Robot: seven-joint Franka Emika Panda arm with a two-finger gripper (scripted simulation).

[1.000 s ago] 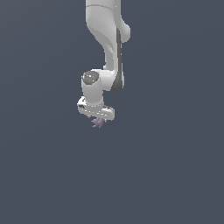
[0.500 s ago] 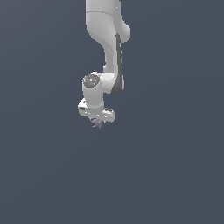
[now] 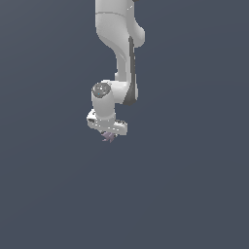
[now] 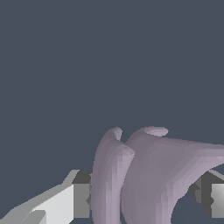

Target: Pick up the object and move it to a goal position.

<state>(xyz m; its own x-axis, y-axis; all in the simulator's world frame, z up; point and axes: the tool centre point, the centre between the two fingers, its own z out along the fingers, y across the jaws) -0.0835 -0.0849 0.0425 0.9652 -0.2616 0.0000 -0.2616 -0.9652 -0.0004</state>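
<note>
Object (image 3: 109, 137): small mauve-purple lump, spiky and irregular, poking out just under the white hand (image 3: 110, 133) at about 6 o'clock from the wrist joint. Exterior view puts it slightly below and left of frame centre, against plain slate-grey background; no contact with any surface can be made out beneath it.

Wrist view: object (image 4: 148, 175) fills the lower middle of the picture, pale mauve, two rounded lobes rising side by side. One finger (image 4: 72, 199) presses against its one flank, dark pad touching; the other finger (image 4: 212, 197) sits at the opposite flank, dark pad close against the lump. Hand clamped on the object, lump between both pads.

Outward: hand hangs below a rounded white wrist housing (image 3: 103, 97). From there the arm (image 3: 121, 44) climbs toward 12 o'clock, white with a dark strip along one side, leaving the frame at the upper edge
</note>
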